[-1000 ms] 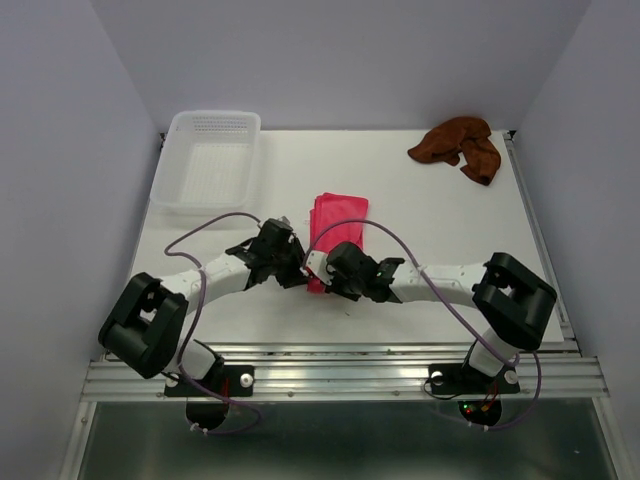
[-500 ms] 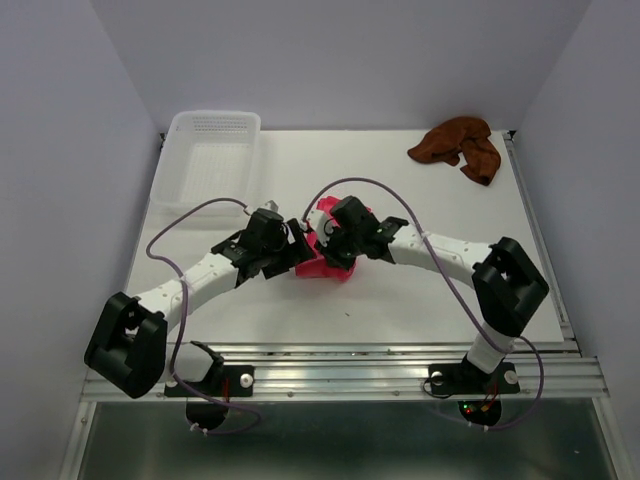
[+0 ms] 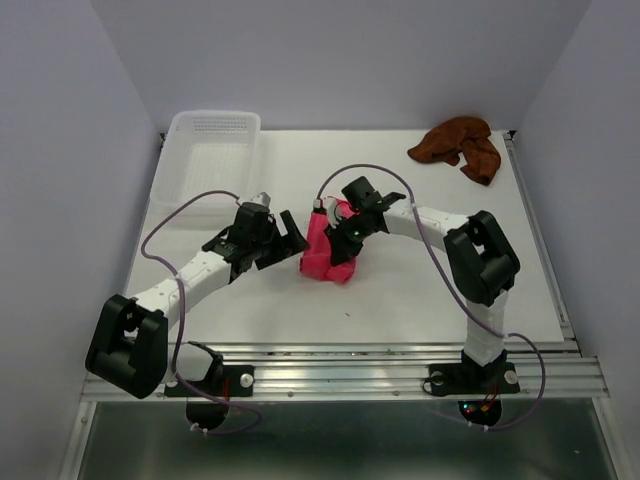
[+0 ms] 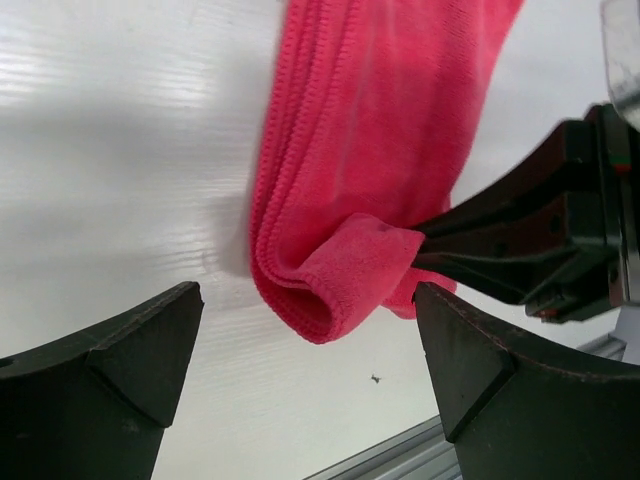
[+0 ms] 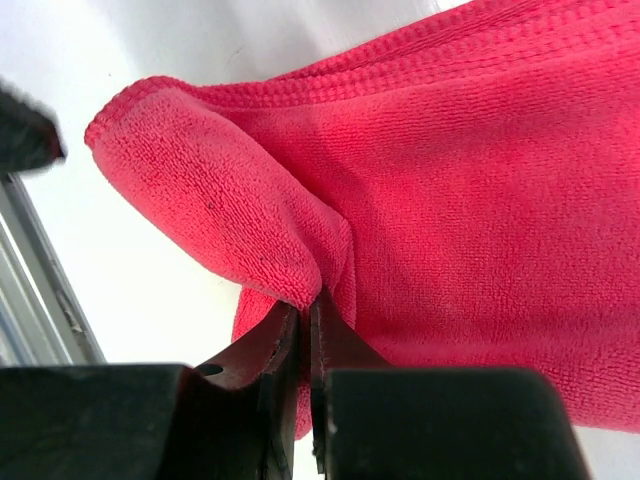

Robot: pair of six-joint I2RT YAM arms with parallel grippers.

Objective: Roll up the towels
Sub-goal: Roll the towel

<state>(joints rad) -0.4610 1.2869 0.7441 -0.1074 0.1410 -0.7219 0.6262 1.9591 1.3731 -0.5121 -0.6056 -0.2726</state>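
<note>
Right wrist view shows what the top view hides: right tool [image 5: 308,300] pinching pink towel [image 5: 450,200]. Left tool [image 4: 310,335] gapes beside it; brown towel [image 3: 460,145] lies far back.

I've got my left arm [image 3: 195,275] and right arm [image 3: 425,222] on screen now, both slim white links joined by chunky black joint housings [image 3: 482,255], each with a thin purple cable [image 3: 365,167] looping loosely off it. Down at the black base plates [image 3: 215,385], tiny red and green lights [image 3: 470,408] glow by the right one. On the wrist feed, the left gripper [image 4: 310,370] shows matte black, wedge-shaped fingers [image 4: 110,370] with a thin reddish line along their edges.
</note>
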